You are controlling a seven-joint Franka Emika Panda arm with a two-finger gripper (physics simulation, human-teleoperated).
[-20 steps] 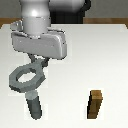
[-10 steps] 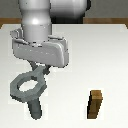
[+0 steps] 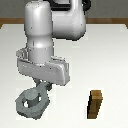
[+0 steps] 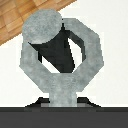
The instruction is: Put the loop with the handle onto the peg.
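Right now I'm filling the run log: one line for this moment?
stage: lowering | loop with the handle: around peg | gripper: on handle | brown block: apart, untouched

The flat grey metal ring with its stubby handle (image 3: pixel 31 101) lies around the upright dark grey cylinder peg (image 4: pixel 44 26), whose lighter top pokes through the hole.

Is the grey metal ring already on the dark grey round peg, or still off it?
On it: the peg's light top pokes through the ring's hole in both views.
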